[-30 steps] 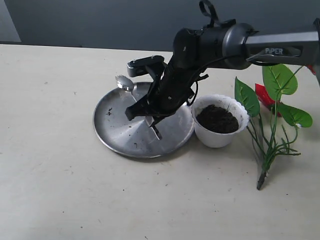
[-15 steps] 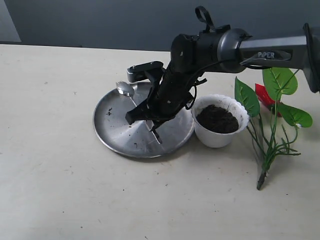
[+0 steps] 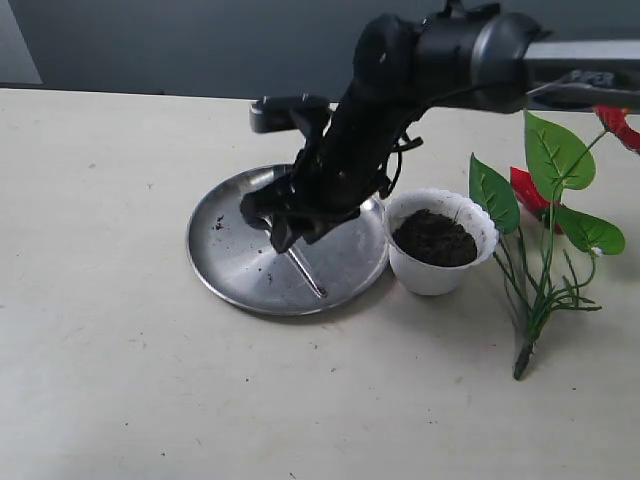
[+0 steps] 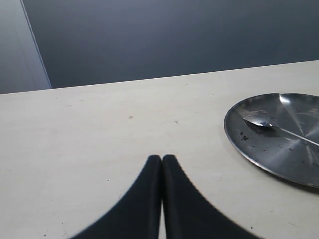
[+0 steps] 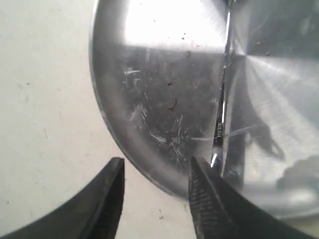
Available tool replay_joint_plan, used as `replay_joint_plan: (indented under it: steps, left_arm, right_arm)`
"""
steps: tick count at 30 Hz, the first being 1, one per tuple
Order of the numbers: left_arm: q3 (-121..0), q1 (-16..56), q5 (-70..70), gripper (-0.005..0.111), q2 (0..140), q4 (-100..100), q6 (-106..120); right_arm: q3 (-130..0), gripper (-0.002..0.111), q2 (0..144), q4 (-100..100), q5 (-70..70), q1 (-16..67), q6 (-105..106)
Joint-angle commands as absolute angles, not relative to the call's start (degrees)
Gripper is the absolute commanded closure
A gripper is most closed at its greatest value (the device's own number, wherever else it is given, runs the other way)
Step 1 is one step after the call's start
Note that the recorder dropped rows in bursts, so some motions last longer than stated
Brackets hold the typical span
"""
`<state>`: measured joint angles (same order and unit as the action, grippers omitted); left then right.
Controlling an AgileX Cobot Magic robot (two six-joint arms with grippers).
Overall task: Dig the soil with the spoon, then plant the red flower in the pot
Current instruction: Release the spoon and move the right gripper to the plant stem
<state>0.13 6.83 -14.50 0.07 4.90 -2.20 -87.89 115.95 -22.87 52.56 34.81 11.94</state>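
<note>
Pale cream bench (image 3: 120, 380), matte and faintly speckled, against a dark grey-blue wall.

Spoon (image 3: 303, 270): slim polished metal, lying in the round brushed-steel plate (image 3: 225, 262) at centre frame of the exterior view. Long axis runs diagonally; handle end points toward lower right of the frame, bowl end toward upper left, hidden there by the arm. Left wrist view shows the oval bowl (image 4: 260, 119) resting on the plate (image 4: 259, 149), handle trailing off to the right edge.

Right gripper (image 3: 275, 222) hangs over the plate, black ribbed fingers (image 5: 207, 199) parted by a moderate gap, nothing between them. In the right wrist view the spoon handle (image 5: 223, 99) lies just beside one finger, outside the gap.

Left gripper (image 4: 161, 164): smooth black fingers pressed together, empty, well apart from the plate.

Pot (image 3: 440, 275): white plastic, scalloped rim, right of the plate, filled with dark crumbly soil (image 3: 434, 237). Red flower (image 3: 540, 230) lies on the bench at right, stems pointing to lower frame.
</note>
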Motion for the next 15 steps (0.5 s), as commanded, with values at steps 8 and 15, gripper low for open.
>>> replay_joint_plan:
  steps: [8, 15]
  left_arm:
    - [0.0, 7.1, -13.7, 0.106, 0.0, 4.8, -2.4]
    - [0.0, 7.1, -13.7, 0.106, 0.0, 4.8, -2.4]
  right_arm:
    - [-84.4, 0.068, 96.3, 18.3, 61.2, 31.5, -20.6]
    - [-66.4, 0.068, 91.7, 15.0, 53.9, 19.2, -23.2]
